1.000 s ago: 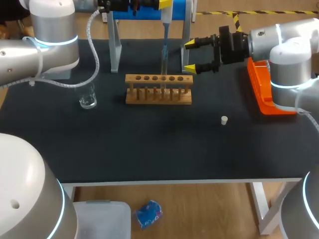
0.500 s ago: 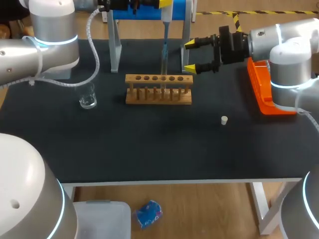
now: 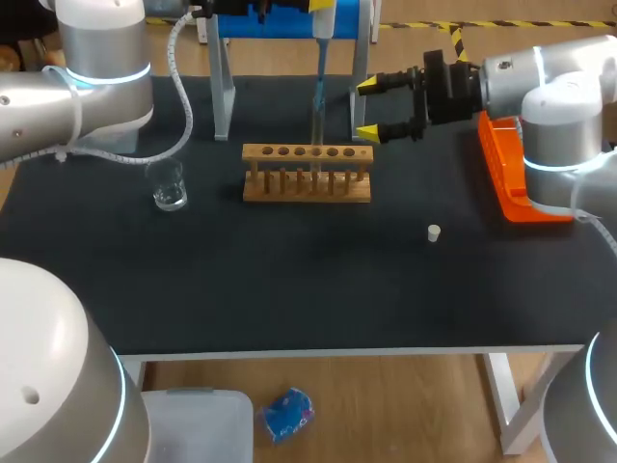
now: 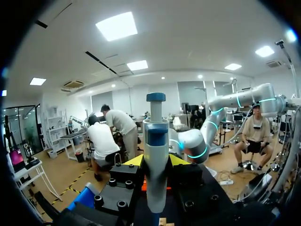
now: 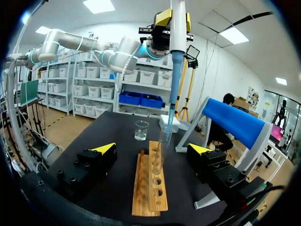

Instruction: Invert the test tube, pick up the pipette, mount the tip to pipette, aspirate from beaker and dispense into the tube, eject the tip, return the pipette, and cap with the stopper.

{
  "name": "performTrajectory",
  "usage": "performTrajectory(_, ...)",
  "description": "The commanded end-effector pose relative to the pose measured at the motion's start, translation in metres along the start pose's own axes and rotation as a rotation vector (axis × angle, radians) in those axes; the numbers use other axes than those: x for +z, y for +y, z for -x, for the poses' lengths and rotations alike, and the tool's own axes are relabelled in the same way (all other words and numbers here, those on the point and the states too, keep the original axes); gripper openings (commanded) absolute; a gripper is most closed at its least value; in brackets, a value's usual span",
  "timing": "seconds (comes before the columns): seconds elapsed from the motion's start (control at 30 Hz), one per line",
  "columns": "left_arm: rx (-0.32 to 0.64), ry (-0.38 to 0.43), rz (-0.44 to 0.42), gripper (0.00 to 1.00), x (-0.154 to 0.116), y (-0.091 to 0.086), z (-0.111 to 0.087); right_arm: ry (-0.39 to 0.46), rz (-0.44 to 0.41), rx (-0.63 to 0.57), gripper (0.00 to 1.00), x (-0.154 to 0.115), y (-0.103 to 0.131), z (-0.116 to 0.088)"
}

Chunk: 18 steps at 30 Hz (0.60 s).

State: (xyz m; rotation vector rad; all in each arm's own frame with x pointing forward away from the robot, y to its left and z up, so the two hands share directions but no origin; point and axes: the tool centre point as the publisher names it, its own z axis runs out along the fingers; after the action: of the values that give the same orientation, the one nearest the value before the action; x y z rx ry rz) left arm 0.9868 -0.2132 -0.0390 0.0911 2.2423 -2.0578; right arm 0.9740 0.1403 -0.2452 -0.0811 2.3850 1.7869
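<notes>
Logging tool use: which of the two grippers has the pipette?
The left gripper: it is shut on the pipette, held upright over the rack. The right gripper is open and empty beside the rack.

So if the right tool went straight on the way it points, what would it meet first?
Most likely the test tube standing in the wooden rack: it sits straight ahead of the open right tool, with the pipette tip lowered into it. How far off it is remains unclear.

Left arm [image 3: 92, 92] and right arm [image 3: 564, 82]: rounded silver-grey links with glowing cyan rings at the joints. A pale ribbed cable [image 3: 183, 92] loops from the left arm. Right gripper [image 3: 369, 108]: black blocks with round screws [image 5: 60, 173] and yellow fingertips [image 3: 371, 85].
</notes>
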Motion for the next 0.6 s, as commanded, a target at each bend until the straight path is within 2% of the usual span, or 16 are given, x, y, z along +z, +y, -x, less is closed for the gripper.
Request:
performTrajectory(0.03, -0.001, -0.005, 0.008, 0.00, -0.002, -0.003, -0.002, -0.001, 0.001, -0.001, 1.00, 0.000, -0.001, 0.000)
performTrajectory(0.6, 0.016, -0.012, 0.017, 0.00, -0.004, -0.014, -0.003, -0.001, 0.001, -0.001, 1.00, 0.000, -0.001, 0.000)
